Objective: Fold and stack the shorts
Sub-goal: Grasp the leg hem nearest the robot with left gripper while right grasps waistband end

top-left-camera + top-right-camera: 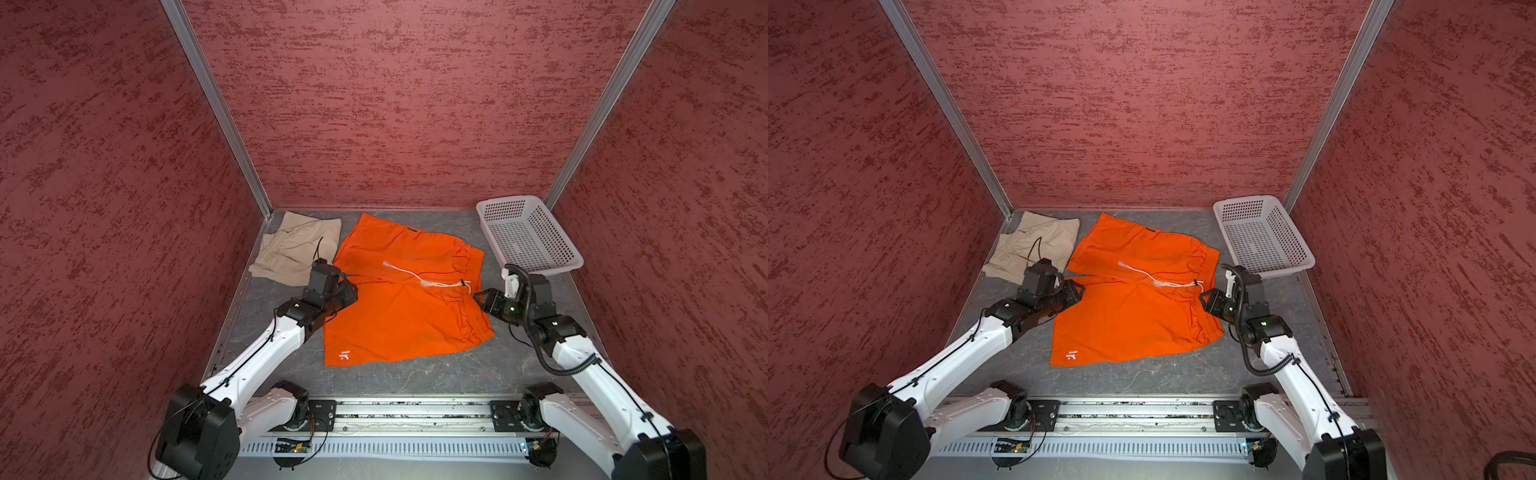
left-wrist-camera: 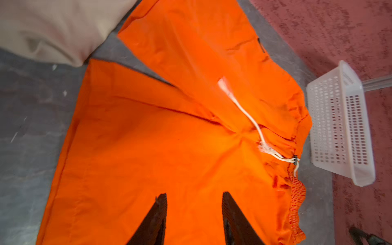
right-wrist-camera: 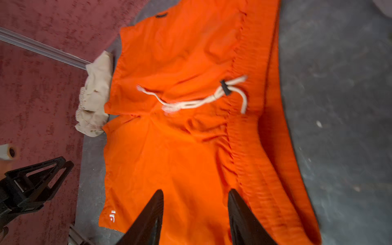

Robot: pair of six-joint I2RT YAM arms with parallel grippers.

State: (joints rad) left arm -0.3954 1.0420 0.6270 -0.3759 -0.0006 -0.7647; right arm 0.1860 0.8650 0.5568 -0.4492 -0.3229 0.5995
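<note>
Grey table [image 1: 395, 378], two pairs of shorts lying side by side, not stacked.
We see the orange shorts [image 1: 407, 299] spread flat mid-table, waistband toward the right arm. The beige shorts [image 1: 291, 249] lie in the far left corner, just beside an orange leg. The white basket [image 1: 552, 232] sits far right. The left gripper [image 2: 194, 194] hangs over the leg edge and the right gripper [image 3: 196, 191] over the waistband, both with jaws spread, pinching nothing. A white drawstring [image 1: 419, 276] trails across the orange cloth.
</note>
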